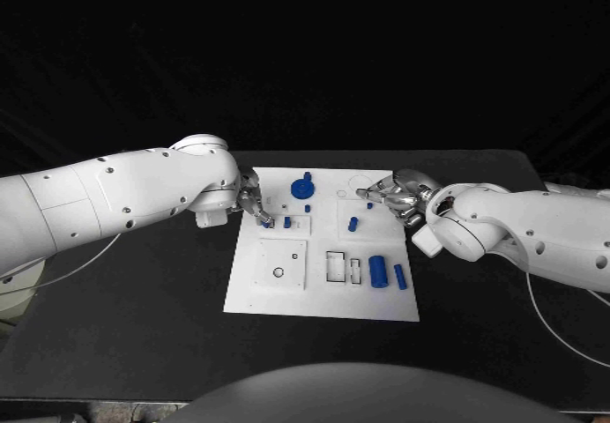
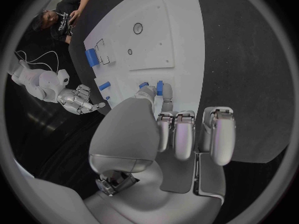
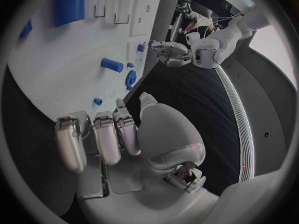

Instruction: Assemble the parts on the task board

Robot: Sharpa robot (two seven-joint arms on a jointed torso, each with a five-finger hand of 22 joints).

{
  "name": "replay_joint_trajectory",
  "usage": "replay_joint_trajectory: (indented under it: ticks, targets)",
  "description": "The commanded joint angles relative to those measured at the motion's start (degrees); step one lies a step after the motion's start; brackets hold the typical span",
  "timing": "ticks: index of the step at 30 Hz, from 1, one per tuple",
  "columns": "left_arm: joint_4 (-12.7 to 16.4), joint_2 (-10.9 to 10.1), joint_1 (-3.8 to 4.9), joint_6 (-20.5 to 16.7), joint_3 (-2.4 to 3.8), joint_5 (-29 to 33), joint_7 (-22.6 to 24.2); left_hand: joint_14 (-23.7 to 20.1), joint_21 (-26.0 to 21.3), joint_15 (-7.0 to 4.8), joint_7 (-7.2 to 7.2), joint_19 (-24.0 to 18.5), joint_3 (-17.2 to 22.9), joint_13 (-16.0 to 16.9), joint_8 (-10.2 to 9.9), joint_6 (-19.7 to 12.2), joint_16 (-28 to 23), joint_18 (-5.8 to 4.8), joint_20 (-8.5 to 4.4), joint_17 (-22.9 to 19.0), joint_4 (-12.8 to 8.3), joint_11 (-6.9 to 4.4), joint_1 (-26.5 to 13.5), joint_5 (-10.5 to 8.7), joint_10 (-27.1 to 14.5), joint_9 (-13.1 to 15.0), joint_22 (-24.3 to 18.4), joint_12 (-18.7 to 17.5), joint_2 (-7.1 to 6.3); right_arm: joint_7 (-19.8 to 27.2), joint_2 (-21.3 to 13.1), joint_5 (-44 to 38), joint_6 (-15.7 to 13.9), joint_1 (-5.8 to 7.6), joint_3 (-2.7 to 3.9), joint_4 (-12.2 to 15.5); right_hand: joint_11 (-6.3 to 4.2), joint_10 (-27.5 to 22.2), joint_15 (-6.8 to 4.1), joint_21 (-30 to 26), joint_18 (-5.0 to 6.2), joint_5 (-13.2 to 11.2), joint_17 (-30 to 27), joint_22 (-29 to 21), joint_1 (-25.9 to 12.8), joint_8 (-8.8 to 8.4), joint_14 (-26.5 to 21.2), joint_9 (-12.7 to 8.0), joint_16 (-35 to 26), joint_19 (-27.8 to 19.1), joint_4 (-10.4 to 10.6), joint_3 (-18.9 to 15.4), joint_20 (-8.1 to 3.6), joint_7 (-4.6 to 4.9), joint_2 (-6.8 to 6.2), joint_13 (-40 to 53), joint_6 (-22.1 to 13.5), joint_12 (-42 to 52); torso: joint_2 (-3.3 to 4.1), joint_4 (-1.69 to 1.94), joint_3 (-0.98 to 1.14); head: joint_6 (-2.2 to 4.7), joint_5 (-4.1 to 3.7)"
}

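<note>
The white task board (image 1: 318, 291) lies in the middle of the table. My left hand (image 1: 255, 204) is at the board's left edge and pinches a small blue part (image 1: 270, 224) (image 2: 159, 88) between thumb and fingertip, low over the board. A second small blue peg (image 1: 287, 222) (image 2: 144, 84) stands just beside it. My right hand (image 1: 397, 194) (image 3: 124, 129) hovers over the board's far right corner and holds nothing. A tiny blue peg (image 1: 370, 206) (image 3: 97, 101) stands just off its fingertips.
On the board are a blue gear-like part (image 1: 301, 188), a short blue cylinder (image 1: 353, 224), a thicker blue cylinder (image 1: 377, 269) and a blue bar (image 1: 400, 277) beside two rectangular slots (image 1: 336, 266). A raised square plate (image 1: 282, 263) sits at the near left.
</note>
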Motion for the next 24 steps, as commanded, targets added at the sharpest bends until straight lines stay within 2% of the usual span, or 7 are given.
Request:
replay_joint_trajectory:
  ticks: [1,24]
  targets:
    - [-0.4,0.5,-0.15,-0.8,0.01,-0.7,0.3,6.1,0.1,-0.51,-0.86,6.0,0.6,15.1,0.2,0.8,0.1,-0.43,-0.22,15.1,0.0,-0.21,0.5,0.17,6.0,0.1,15.1,0.1,0.19,0.2,0.1,-0.2,0.6,-0.03,0.0,0.0,0.38,5.9,0.33,0.3,-0.38,0.2,15.1,15.1,0.7,0.21,5.9,0.1,0.2,6.0,-0.3,-0.1,0.27,2.55,-0.05,14.9,-0.3,-0.2,0.02,-0.01,-0.01,0.01,-0.07]
    - [-2.6,1.7,-0.48,-0.4,0.01,-0.9,1.3,6.1,0.1,-0.45,-0.7,6.0,1.6,15.1,0.2,0.4,0.1,-0.43,-0.23,15.1,0.0,-0.09,0.9,-0.1,6.0,0.4,15.1,0.1,0.33,0.2,0.1,-0.2,0.6,-0.03,0.0,0.1,0.38,5.9,0.33,0.3,-0.38,0.2,15.1,15.1,0.7,0.21,5.9,0.1,0.2,6.0,-0.3,-0.1,0.27,2.55,-0.05,14.9,-0.3,-0.2,0.05,0.02,0.01,0.01,-0.31]
